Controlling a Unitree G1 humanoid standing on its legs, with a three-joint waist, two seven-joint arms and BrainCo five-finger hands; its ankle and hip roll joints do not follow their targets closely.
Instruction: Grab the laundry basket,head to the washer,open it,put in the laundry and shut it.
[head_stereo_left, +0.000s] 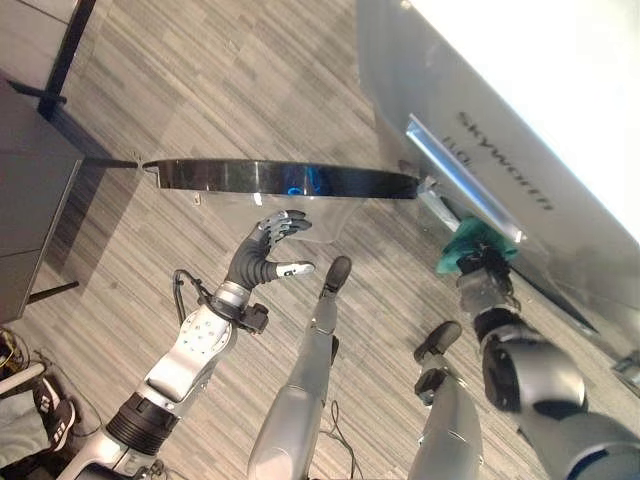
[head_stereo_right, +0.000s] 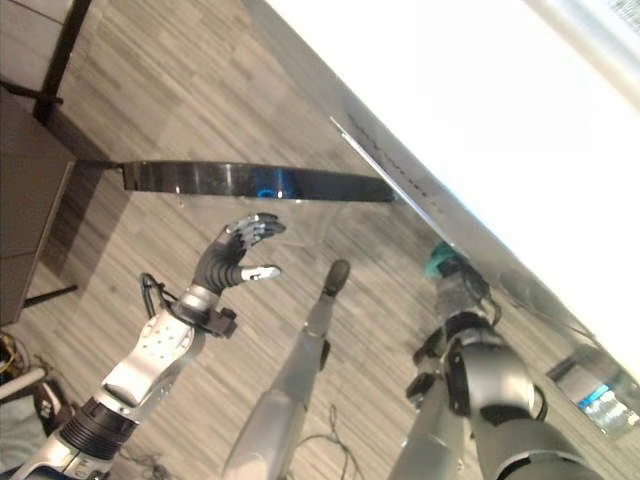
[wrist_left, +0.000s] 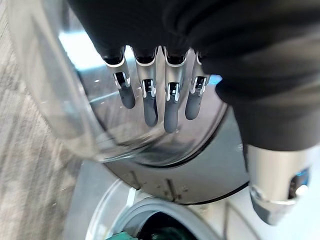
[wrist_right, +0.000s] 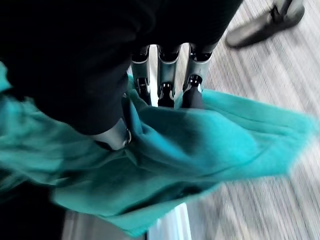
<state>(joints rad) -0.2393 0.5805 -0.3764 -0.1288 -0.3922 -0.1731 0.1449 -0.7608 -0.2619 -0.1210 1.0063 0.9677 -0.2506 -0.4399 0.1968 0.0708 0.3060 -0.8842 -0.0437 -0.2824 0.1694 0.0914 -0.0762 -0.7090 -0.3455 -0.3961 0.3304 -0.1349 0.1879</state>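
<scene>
The right hand (wrist_right: 165, 85) has its fingers curled into a teal cloth (wrist_right: 210, 145), carried at the washer's (head_stereo_left: 560, 120) front beside the opening. The left hand (head_stereo_left: 268, 250), fingers straight and relaxed, rests against the glass of the swung-open door (head_stereo_left: 280, 180). So opening looks done; loading is underway, and shutting is left.

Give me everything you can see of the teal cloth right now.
The teal cloth is soft, fleecy-looking fabric, bunched and creased, hanging loose. The right robot hand has its fingers curled into it, holding it up against the washer front, beside the open door. A free edge drapes away above the floor.
</scene>
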